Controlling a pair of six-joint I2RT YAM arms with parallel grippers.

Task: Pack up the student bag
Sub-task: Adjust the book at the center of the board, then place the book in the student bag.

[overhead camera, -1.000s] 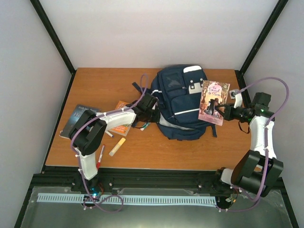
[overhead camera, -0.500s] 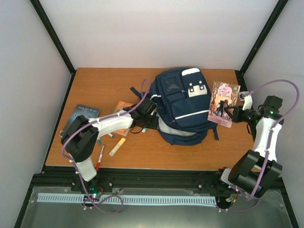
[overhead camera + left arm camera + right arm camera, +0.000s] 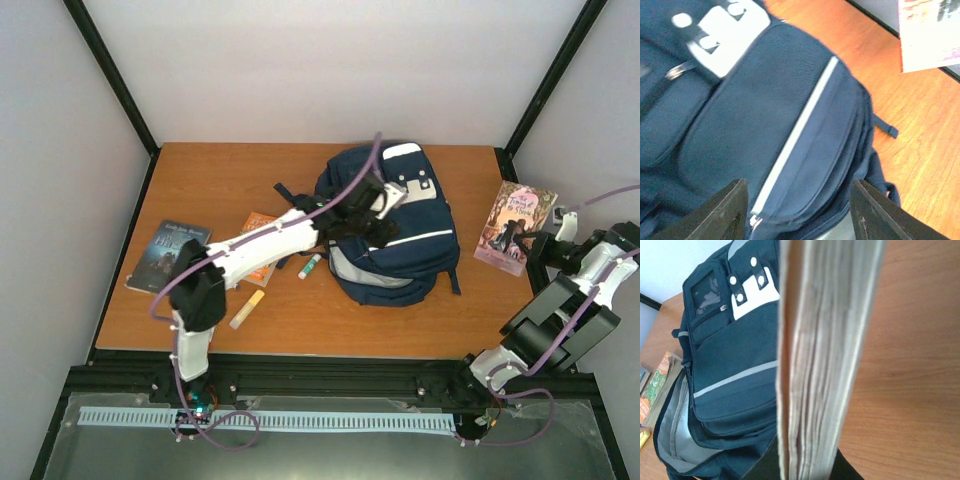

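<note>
The large navy blue fabric backpack (image 3: 405, 250) is lying right of centre on the wooden table (image 3: 330, 325). The left gripper (image 3: 799, 190) is hanging over its front pocket, jaws spread. Well to the right, apart from the bag, the right gripper (image 3: 537, 243) is clamping the pink paperback book (image 3: 520, 225) over the table's right edge. On the left, the dark hardcover book (image 3: 165, 255) is lying near the edge, the orange paperback (image 3: 258, 225) between it and the bag, partly under the left arm. The green-labelled white glue stick is lying just left of the bag, the yellow highlighter (image 3: 247, 309) nearer the front edge.
</note>
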